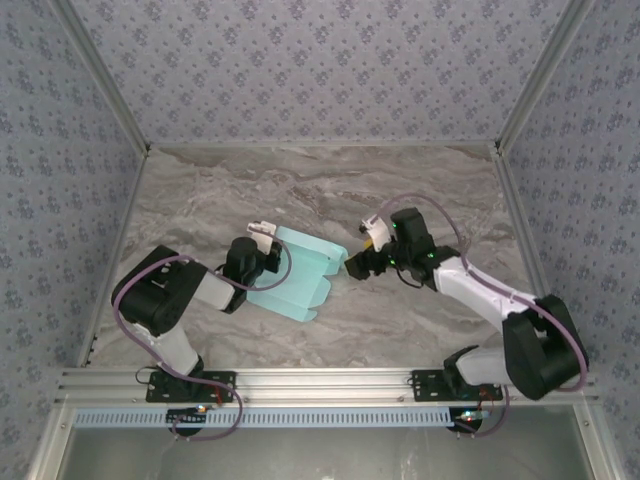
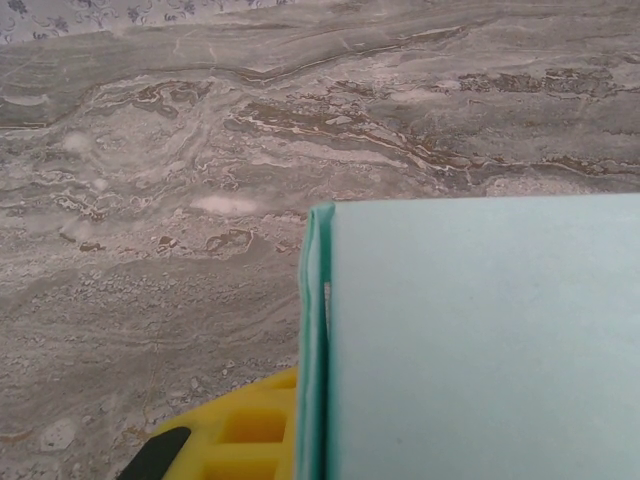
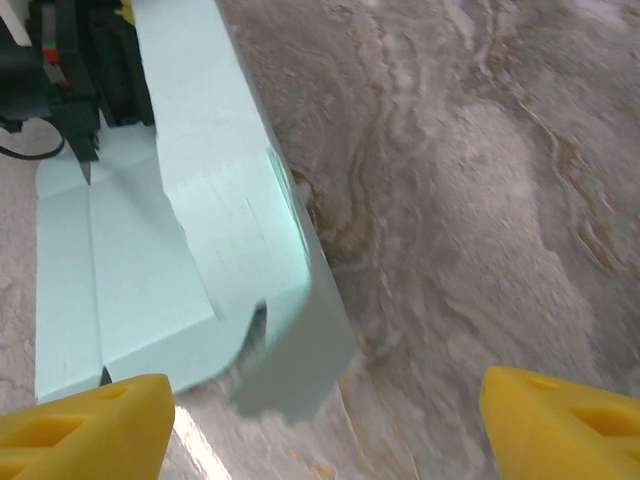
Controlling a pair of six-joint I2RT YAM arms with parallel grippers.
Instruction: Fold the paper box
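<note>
Jaws of the left gripper (image 1: 268,240) are clamped shut on the far left edge of the paper box (image 1: 297,275). The left wrist view shows doubled card lying over one yellow finger (image 2: 240,435). The right gripper (image 1: 352,266) is spread wide and holds nothing. In its wrist view, a blurred corner flap of the box sits between the two yellow fingers (image 3: 85,425), and contact cannot be confirmed. The left arm is folded, elbow out to the left and forearm pointing right toward the box. The right arm is extended from its base leftward across the marble table (image 1: 400,190). The box rests mid-table between both grippers, partly folded, with one panel raised.
</note>
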